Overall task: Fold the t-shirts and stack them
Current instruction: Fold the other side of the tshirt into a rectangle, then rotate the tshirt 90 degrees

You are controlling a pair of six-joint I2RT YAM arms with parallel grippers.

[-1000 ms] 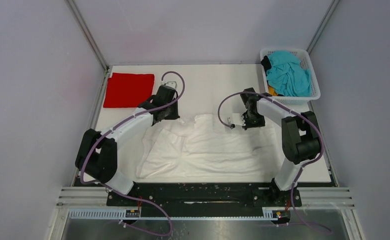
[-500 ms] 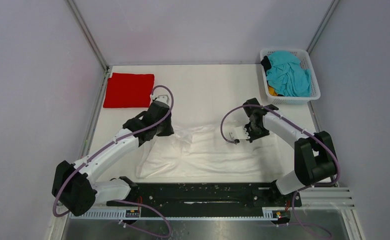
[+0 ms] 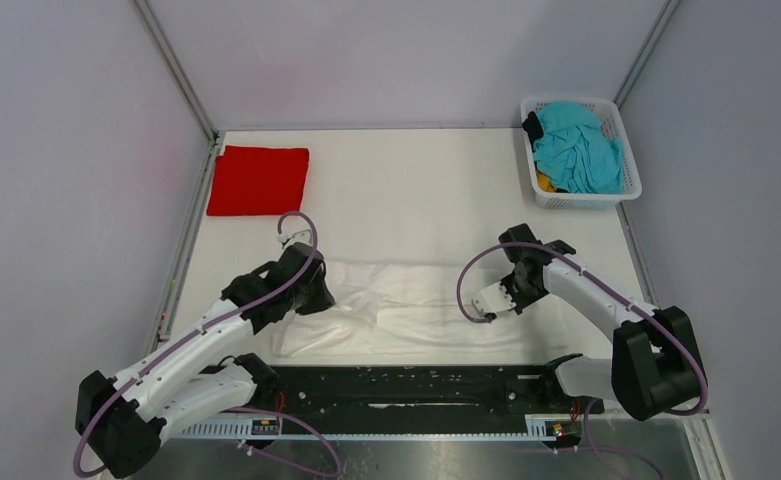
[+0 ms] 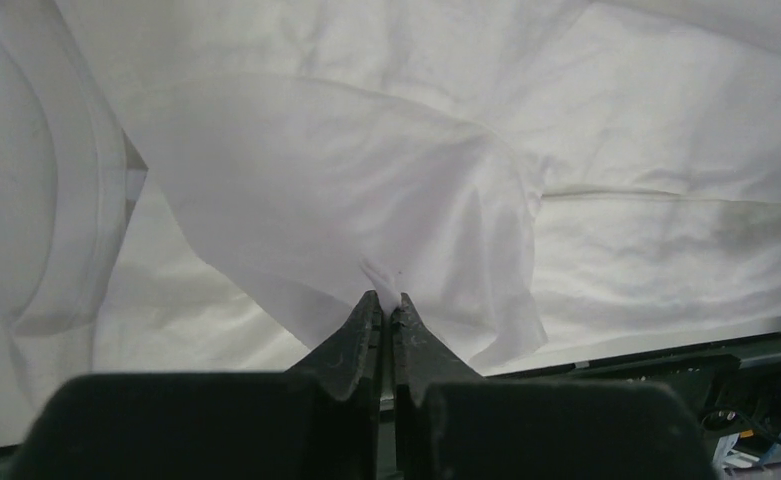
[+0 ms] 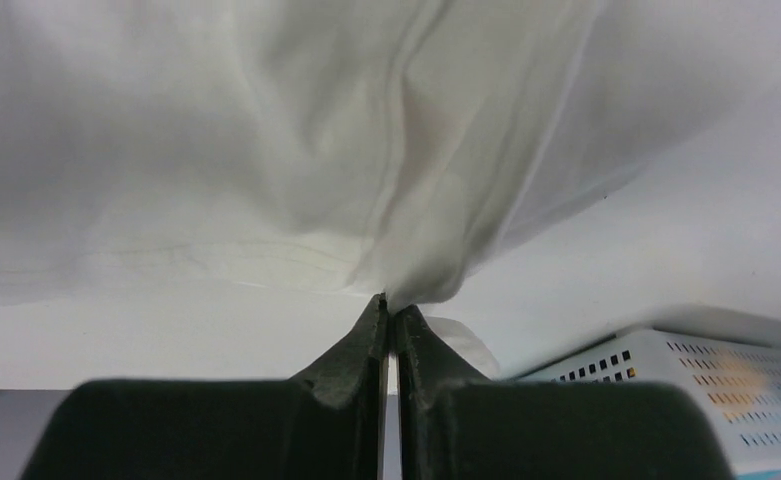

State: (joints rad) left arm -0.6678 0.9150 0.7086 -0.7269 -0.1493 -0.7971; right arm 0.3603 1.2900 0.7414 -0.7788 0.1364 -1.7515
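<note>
A white t-shirt [image 3: 416, 310] lies across the near middle of the table, its far part doubled over toward the front. My left gripper [image 3: 328, 300] is shut on the cloth at the shirt's left end; in the left wrist view the white t-shirt [image 4: 346, 190] hangs from the pinched fingertips of the left gripper [image 4: 386, 300]. My right gripper [image 3: 486, 305] is shut on the shirt's right end, and the white t-shirt [image 5: 316, 150] drapes from the right gripper [image 5: 390, 302]. A folded red t-shirt [image 3: 258, 180] lies flat at the far left.
A white basket [image 3: 626, 190] at the far right holds a teal t-shirt [image 3: 576, 150] heaped over orange and dark cloth. The black rail [image 3: 396, 385] with the arm bases runs along the table's near edge. Grey walls close in on three sides.
Both grippers have moved toward the near edge, pulling the white shirt's far edge over its near part. The shirt now covers a narrower strip of the table.
</note>
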